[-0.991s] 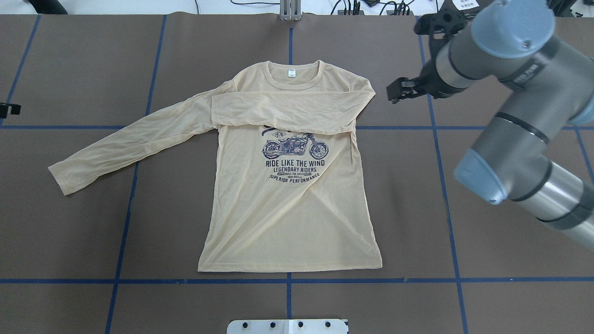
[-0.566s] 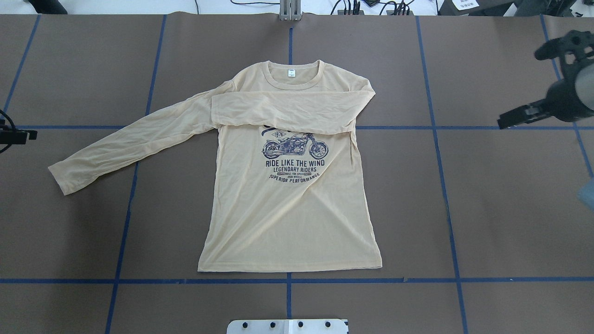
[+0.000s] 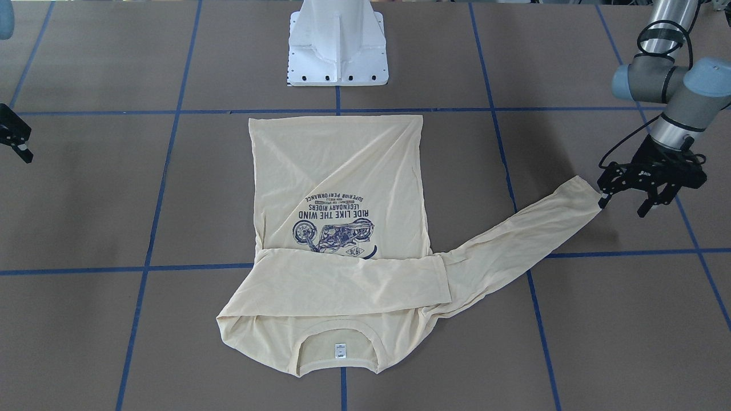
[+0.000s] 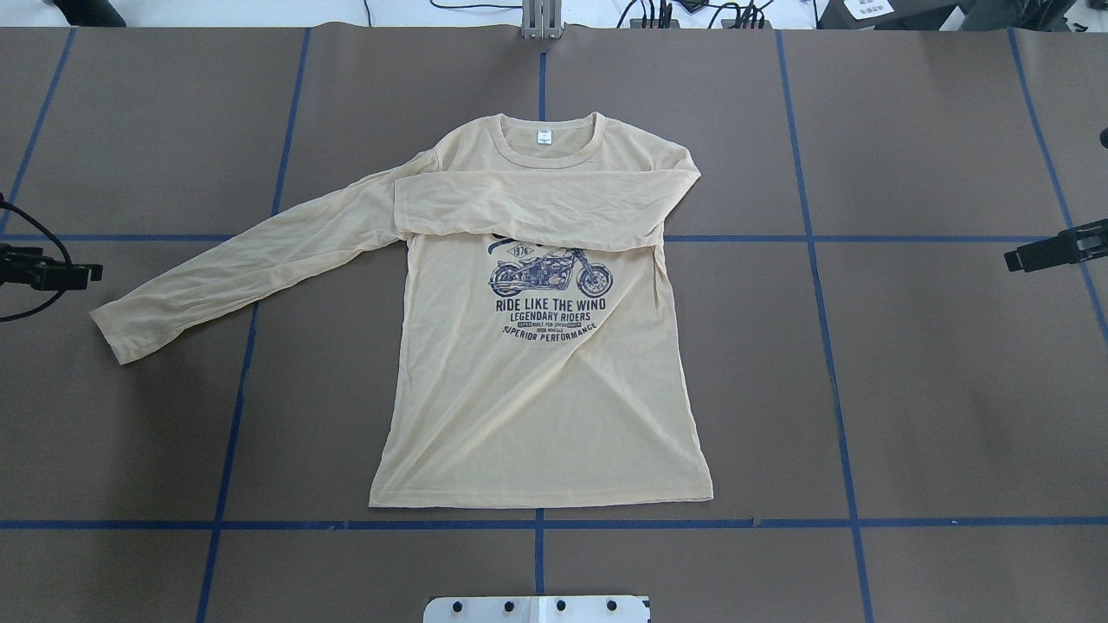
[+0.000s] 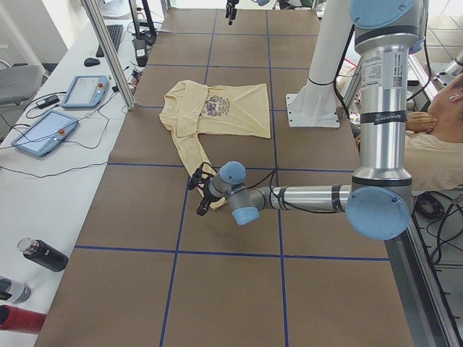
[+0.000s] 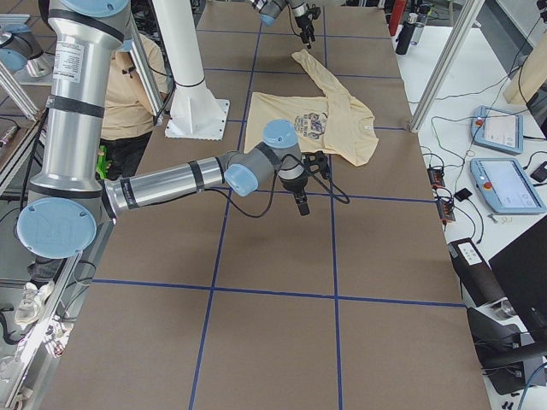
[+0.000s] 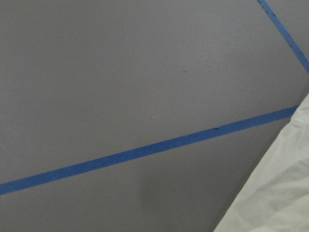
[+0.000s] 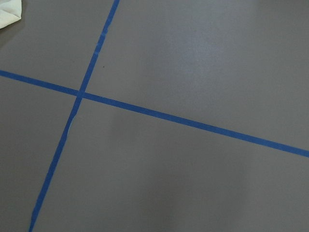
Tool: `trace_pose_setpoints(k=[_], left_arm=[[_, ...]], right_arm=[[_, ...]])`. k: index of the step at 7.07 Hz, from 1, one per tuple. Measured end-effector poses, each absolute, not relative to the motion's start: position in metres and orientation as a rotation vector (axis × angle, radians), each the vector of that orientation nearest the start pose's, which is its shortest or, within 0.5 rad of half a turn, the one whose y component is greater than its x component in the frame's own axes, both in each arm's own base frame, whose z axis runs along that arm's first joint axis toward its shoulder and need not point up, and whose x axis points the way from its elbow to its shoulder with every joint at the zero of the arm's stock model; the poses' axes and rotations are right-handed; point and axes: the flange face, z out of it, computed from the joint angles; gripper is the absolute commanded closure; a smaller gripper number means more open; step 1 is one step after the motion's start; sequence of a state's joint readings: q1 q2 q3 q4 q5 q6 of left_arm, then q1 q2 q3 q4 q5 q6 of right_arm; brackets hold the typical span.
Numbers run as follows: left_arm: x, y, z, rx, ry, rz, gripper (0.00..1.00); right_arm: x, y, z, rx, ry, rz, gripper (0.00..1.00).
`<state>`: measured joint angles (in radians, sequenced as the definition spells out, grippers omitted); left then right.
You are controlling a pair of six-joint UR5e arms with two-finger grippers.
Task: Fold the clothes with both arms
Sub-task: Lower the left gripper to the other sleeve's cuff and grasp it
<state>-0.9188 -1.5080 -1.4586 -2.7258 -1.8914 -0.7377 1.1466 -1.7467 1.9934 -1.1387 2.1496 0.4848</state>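
Second sleeve fold pending: the open, empty black left gripper (image 3: 623, 204) must pinch the cuff (image 3: 582, 194) of the cream-yellow long-sleeved T-shirt (image 3: 342, 171) (right gripper (image 4: 1021, 256): state unclear).

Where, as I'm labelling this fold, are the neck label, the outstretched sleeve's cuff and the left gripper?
neck label (image 4: 544, 136), overhead view, its centre.
sleeve cuff (image 4: 111, 336), overhead view, middle of its end hem.
left gripper (image 3: 622, 206), front-facing view, midway between its fingertips.

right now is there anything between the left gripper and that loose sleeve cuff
Nothing visible stands in the way. The left gripper is open right beside the cuff of the unfolded sleeve, with only bare table around them. Whether a fingertip touches the cloth cannot be told.
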Motion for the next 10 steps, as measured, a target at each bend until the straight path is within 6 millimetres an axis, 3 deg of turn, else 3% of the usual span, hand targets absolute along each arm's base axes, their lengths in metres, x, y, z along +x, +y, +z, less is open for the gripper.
trace_pose_setpoints(k=[2, 6, 9, 10], left_arm=[[0.229, -0.447, 0.627, 0.546, 0.853, 0.098, 0.41], [0.217, -0.424, 0.643, 0.539, 0.864, 0.112, 0.49], [0.224, -0.418, 0.643, 0.535, 0.874, 0.129, 0.56], [0.226, -0.417, 0.643, 0.534, 0.876, 0.133, 0.64]], right_arm=[[-0.107, -0.43, 0.488, 0.348, -0.789, -0.135, 0.0], [-0.108, -0.431, 0.487, 0.351, -0.79, -0.133, 0.0], [-0.108, -0.431, 0.487, 0.351, -0.79, -0.133, 0.0], [-0.108, -0.431, 0.487, 0.35, -0.79, -0.133, 0.0]])
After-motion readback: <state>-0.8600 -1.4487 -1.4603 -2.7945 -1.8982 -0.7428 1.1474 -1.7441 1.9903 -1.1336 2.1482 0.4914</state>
